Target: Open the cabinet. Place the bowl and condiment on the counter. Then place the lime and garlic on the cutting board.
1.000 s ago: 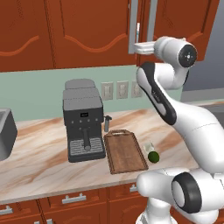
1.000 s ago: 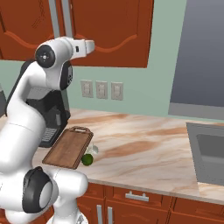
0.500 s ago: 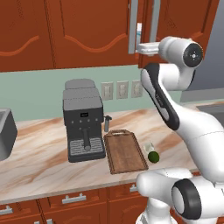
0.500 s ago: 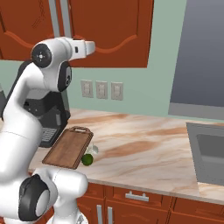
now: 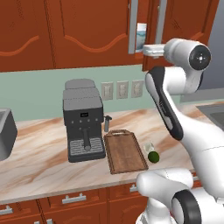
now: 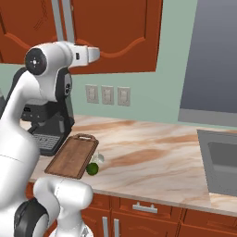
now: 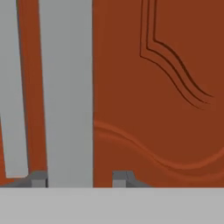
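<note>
- Step in hand: opening the cabinet (image 5: 87,35); its door looks slightly ajar.
- The gripper (image 7: 78,178) straddles the silver handle (image 7: 65,87), jaws loosened, not clamping.
- Next, likely: pull the door wider.

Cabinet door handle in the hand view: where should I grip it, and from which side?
Grip the vertical bar handle on its straight shaft, approaching head-on toward the cabinet door, one finger each side. The gripper already straddles it.

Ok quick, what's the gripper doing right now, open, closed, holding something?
Gripper: open, its two fingertips standing either side of the cabinet's silver bar handle, not clamped on it.
</note>
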Robot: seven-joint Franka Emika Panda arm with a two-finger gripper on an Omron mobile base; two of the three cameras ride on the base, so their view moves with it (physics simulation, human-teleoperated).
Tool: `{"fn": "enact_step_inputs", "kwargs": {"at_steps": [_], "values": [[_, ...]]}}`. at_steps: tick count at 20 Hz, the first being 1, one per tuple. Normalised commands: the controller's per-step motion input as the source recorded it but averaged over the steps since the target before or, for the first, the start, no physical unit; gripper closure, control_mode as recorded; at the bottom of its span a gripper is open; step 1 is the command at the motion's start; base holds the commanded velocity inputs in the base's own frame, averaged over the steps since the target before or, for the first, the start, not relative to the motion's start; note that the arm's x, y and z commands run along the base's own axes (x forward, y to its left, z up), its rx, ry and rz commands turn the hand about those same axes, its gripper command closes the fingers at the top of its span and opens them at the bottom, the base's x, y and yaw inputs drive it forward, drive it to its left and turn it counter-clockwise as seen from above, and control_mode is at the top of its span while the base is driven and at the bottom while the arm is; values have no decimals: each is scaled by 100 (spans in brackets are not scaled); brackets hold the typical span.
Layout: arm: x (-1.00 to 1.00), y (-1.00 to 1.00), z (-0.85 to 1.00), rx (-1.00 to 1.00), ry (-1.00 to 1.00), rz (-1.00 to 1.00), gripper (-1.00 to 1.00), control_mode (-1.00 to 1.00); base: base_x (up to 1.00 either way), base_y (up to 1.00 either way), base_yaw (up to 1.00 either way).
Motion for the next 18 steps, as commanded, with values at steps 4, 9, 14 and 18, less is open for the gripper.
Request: {"fn": "enact_step_inputs", "kwargs": {"at_steps": [4, 9, 14, 18], "values": [[-43, -57, 20, 5, 0, -4, 100, -100, 0, 0, 0], [-39, -59, 18, 5, 0, -2, 100, -100, 0, 0, 0], [-35, -61, 17, 6, 1, -2, 100, -100, 0, 0, 0], [-36, -63, 19, 6, 1, -2, 100, -100, 0, 0, 0]]}}
